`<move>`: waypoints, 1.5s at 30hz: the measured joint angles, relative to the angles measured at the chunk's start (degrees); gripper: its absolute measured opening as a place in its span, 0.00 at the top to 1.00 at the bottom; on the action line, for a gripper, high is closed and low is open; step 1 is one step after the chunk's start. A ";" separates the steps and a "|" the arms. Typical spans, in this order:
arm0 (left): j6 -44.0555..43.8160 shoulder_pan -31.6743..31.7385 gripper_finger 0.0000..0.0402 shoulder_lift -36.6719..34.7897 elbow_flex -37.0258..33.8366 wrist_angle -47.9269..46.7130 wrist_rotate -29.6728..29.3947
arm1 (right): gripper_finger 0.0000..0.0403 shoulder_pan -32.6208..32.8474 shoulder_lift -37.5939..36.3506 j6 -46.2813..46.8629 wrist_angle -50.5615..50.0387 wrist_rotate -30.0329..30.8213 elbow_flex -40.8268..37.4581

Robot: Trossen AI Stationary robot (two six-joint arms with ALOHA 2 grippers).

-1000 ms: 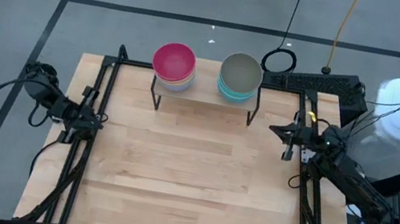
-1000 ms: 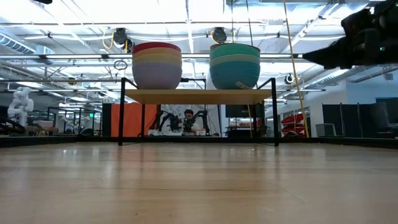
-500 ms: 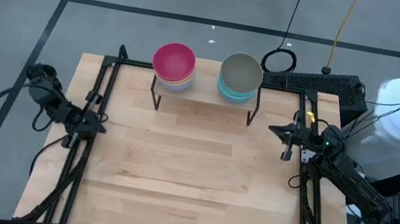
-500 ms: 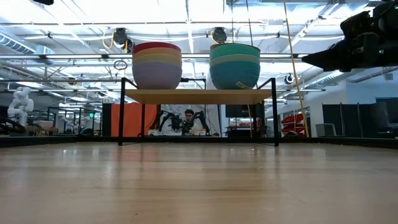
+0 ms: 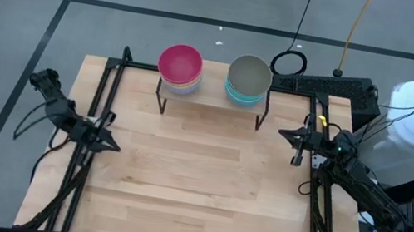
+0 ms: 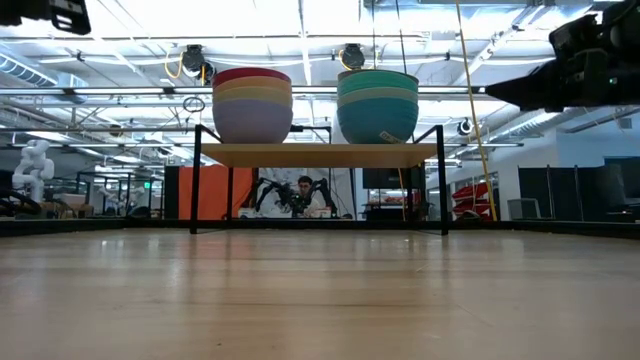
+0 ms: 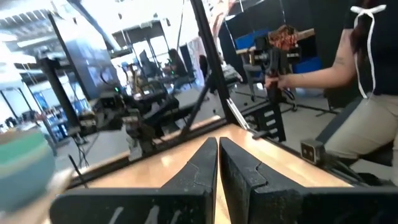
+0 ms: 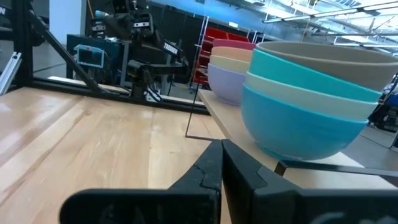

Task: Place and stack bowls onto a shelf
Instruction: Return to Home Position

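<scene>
Two stacks of bowls stand on the shelf (image 5: pixel 210 98) at the table's far edge. The left stack (image 5: pixel 180 67) has a magenta bowl on top; the right stack (image 5: pixel 248 79) has an olive-grey bowl over mint and cyan ones (image 8: pixel 305 106). In the low view both stacks (image 6: pixel 252 104) (image 6: pixel 378 105) rest on the shelf board (image 6: pixel 318 154). My left gripper (image 5: pixel 114 146) is at the table's left edge, shut and empty (image 7: pixel 218 163). My right gripper (image 5: pixel 283 133) waits at the right edge, shut and empty (image 8: pixel 221 163), close to the shelf's right end.
Black frame rails (image 5: pixel 98 115) (image 5: pixel 314 193) run along the table's left and right edges. A black keyboard-like unit (image 5: pixel 336 89) and cables lie behind the shelf. A person (image 7: pixel 367 93) sits beyond the table in the left wrist view. Bare wood (image 5: pixel 194 190) fills the middle and near part.
My left gripper has sunk and moved toward the table's near edge and slightly inward over the left edge, staying shut. The right arm, the bowls and the shelf have kept still.
</scene>
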 joint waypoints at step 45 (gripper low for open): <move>-1.48 0.00 0.94 0.00 -13.29 7.60 13.04 | 1.00 0.02 0.00 4.85 2.81 -0.39 -5.86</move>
